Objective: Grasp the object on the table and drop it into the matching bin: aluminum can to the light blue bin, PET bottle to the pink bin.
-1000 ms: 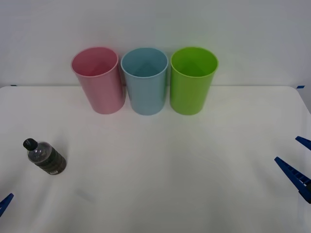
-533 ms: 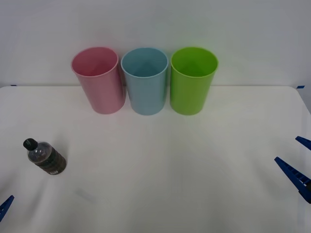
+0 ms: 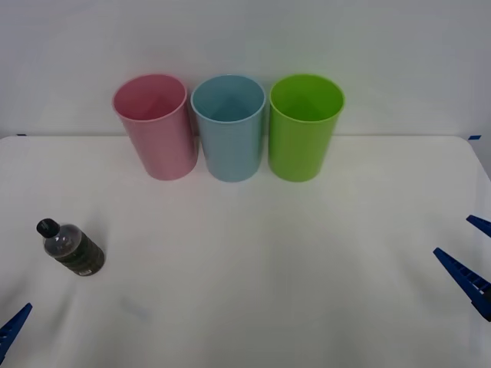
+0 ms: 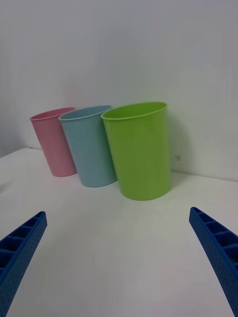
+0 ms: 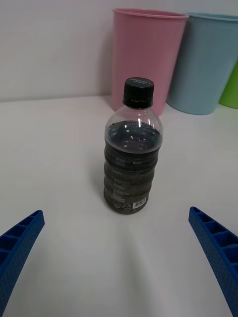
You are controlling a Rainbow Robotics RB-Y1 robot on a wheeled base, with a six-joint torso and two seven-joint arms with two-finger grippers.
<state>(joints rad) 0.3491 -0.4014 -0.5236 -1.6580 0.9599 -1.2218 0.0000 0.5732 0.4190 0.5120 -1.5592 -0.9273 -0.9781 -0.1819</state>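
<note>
The PET bottle (image 3: 70,247), small and clear with a black cap and dark label band, stands upright on the left of the white table (image 3: 268,253). In the left wrist view the bottle (image 5: 132,151) is centred ahead of my left gripper (image 5: 116,225), which is open and short of it, not touching. One blue left finger (image 3: 15,325) shows at the front left corner. The pink bin (image 3: 155,126) and light blue bin (image 3: 229,127) stand side by side at the back. My right gripper (image 3: 471,251) hangs open at the table's right edge, holding nothing.
A lime green bin (image 3: 304,126) stands right of the light blue one, the three nearly touching in a row before a white wall. The table's right back corner (image 3: 469,139) is rounded. Bare tabletop lies between the bottle and the bins.
The left finger at the front view's bottom corner has crept slightly inward, towards the bottle. The bottle, the bins and the right gripper have not moved.
</note>
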